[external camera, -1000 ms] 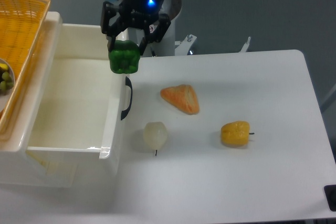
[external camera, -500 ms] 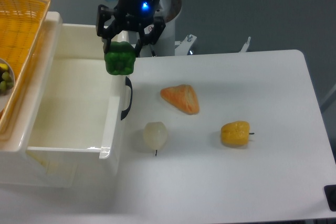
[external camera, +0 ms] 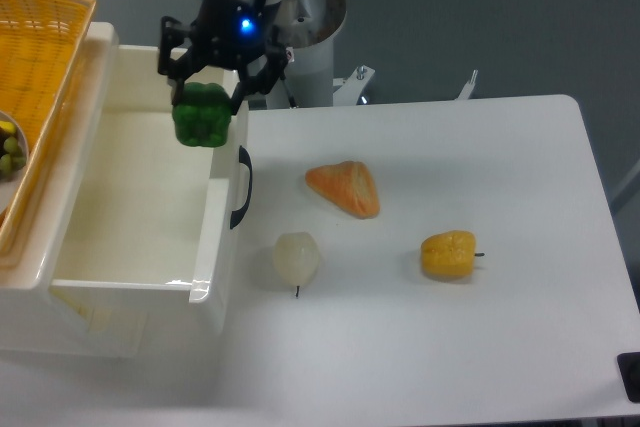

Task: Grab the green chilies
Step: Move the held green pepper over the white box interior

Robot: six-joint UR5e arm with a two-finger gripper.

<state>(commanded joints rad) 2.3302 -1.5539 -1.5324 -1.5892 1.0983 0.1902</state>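
The green chilies (external camera: 202, 116), a glossy dark-green lobed pepper toy, hang in the air over the right side of the white bin (external camera: 218, 247). My gripper (external camera: 203, 97) is shut on the toy from above, one black finger on each side of it. The fingertips are partly hidden behind the toy.
The white bin has a black handle (external camera: 243, 187) on its right wall. On the table lie an orange wedge (external camera: 345, 188), a pale round fruit (external camera: 296, 257) and a yellow pepper (external camera: 449, 254). A yellow basket (external camera: 40, 47) holding a bowl of small green pieces (external camera: 10, 152) stands at far left.
My gripper has carried the green chilies leftward, from above the bin's right wall to over the bin's inside. The other objects have not moved.
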